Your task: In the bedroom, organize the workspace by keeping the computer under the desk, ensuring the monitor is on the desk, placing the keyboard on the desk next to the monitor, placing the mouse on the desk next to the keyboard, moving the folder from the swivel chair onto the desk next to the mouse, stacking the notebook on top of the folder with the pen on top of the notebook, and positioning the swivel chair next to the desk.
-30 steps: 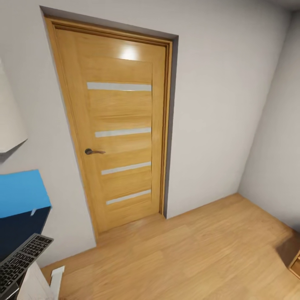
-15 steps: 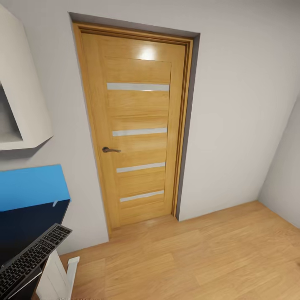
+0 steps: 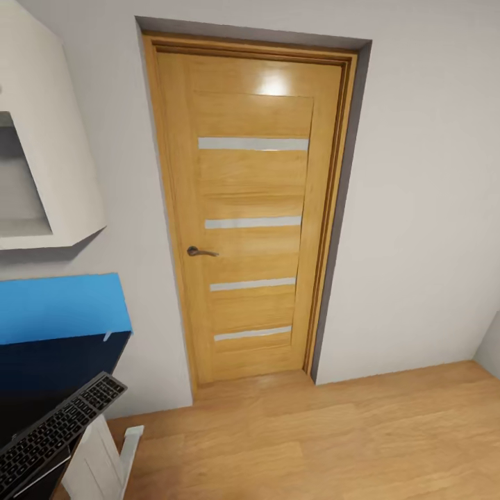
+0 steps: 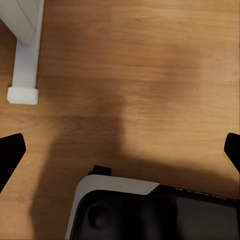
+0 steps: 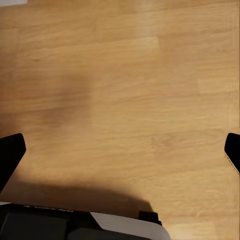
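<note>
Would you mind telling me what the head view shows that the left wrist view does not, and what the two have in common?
Head view alone: the closed light-wood door with its dark lever handle, the glossy black desk with its bright blue back panel, the slim dark keyboard lying on the desk's corner, and a white wall shelf.

Left wrist view alone: the open left hand with dark fingertips wide apart, and the robot's dark, white-trimmed base.

Both: the light wood floor and a white desk leg.
</note>
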Controlling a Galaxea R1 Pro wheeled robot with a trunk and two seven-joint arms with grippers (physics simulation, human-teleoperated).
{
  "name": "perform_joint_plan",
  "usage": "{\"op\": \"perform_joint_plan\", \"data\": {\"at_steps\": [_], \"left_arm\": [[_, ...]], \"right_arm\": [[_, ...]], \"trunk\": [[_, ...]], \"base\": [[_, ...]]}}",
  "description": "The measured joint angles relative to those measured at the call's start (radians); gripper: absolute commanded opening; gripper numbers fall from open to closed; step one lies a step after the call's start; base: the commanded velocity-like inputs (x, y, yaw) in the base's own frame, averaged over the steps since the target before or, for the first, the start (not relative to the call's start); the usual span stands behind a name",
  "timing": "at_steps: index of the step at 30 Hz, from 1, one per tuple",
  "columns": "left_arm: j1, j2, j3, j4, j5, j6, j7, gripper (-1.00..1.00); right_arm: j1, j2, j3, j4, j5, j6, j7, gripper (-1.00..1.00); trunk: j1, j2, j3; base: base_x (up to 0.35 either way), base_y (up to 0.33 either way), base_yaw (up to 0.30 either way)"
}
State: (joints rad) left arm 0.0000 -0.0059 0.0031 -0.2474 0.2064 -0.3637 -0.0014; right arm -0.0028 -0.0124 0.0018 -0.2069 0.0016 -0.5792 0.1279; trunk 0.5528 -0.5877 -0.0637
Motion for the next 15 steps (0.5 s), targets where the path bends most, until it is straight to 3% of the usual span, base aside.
{"op": "perform_joint_plan", "data": {"at_steps": [8,15], "left_arm": [[0.0,0.001,0.001,0.0,0.001,0.0,0.003,1.0],[0.0,0.005,0.001,0.0,0.002,-0.001,0.003,1.0]], "right_arm": [[0.0,0.0,0.0,0.0,0.0,0.0,-0.001,1.0],[0.0,-0.001,-0.001,0.0,0.0,0.0,-0.001,1.0]], "trunk": [[0.0,0.0,0.0],[0.0,0.0,0.0]], "base": [[0.101,-0.188,0.282],[0.01,-0.048,0.29]]}}
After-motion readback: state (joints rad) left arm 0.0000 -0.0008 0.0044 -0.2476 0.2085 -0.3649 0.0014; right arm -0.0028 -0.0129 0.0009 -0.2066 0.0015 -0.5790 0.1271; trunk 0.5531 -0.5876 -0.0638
